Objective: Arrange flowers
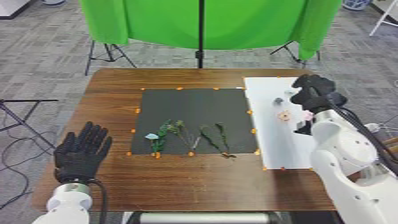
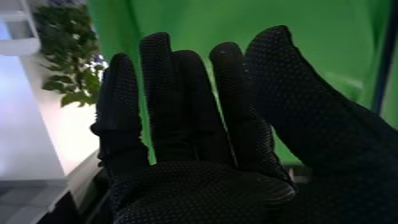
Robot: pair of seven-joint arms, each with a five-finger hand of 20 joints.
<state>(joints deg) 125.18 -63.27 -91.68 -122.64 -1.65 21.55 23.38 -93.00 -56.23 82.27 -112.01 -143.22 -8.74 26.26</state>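
Standing here, I see the left robot hand (image 1: 80,160) over the table's (image 1: 204,195) near left side, fingers straight and spread. Flower stems (image 1: 161,142) lie on the dark mat (image 1: 191,102), small blooms (image 1: 284,116) on the white sheet (image 1: 280,156). Above that sheet, the right robot hand (image 1: 315,94) has its fingers extended. Beyond are blue-and-white pots (image 1: 355,4), their contents hard to tell.

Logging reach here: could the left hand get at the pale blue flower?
Probably yes: the open left hand is left of the dark mat, the blue flower lies near its left edge, and nothing stands between.
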